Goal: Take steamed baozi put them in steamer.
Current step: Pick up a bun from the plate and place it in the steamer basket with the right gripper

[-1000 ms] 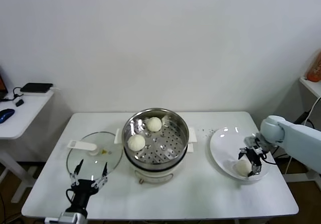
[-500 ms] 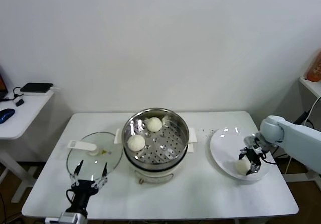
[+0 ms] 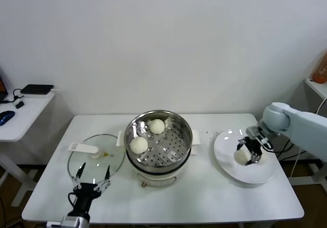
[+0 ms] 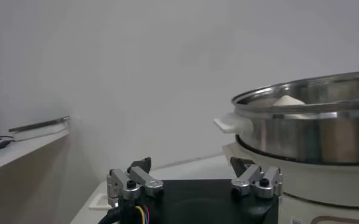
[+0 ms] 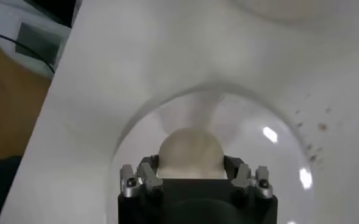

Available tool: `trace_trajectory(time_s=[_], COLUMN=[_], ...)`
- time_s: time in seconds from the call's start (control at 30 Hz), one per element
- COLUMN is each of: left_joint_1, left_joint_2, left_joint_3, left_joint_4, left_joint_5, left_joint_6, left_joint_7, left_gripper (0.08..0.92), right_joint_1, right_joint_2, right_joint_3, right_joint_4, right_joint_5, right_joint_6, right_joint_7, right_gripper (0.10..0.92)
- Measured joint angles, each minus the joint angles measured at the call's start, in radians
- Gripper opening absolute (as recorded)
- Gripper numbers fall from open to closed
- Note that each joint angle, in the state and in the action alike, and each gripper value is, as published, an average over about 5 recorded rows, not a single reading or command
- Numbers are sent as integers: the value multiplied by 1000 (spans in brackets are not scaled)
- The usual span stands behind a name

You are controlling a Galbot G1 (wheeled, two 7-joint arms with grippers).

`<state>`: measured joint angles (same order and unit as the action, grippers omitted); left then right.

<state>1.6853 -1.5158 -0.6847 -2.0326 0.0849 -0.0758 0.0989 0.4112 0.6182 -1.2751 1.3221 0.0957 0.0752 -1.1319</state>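
From the head view we note the right gripper (image 3: 248, 153) clamped on a smooth, cream-white bun (image 3: 241, 157) above the plate (image 3: 265, 173), two buns (image 3: 138, 145) in the steamer (image 3: 159, 138), the left gripper (image 3: 91, 181) spread near the lid (image 3: 95, 158); right wrist view, the bun (image 5: 190, 152) sits dome-up between closed fingers (image 5: 147, 172).

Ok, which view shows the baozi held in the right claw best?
The right wrist view: the baozi fills the centre, pinched between the right claw fingers above the plate. The head view shows it small and partly covered by the claw. The left wrist view misses it.
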Motion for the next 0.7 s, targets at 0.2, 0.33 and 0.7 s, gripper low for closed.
trace_trajectory(time_s=[0.2, 0.33, 0.7], left_joint_1=[5, 6, 25], left_joint_2=[0, -1, -2], left_joint_3=[1, 1, -6], left_joint_4=[-3, -7, -25], left_joint_5=[5, 8, 11], left_joint_6=[0, 1, 1], left_joint_7=[0, 0, 0], left_gripper=[823, 823, 823], right_joint_1=[164, 247, 325], right_joint_2=[48, 94, 269], right_joint_3=[-34, -34, 37], right_joint_4=[92, 151, 242], right_joint_5=[-19, -44, -212], right_joint_6=[89, 155, 319], right_joint_7=[-14, -20, -25], right_gripper=[696, 696, 696])
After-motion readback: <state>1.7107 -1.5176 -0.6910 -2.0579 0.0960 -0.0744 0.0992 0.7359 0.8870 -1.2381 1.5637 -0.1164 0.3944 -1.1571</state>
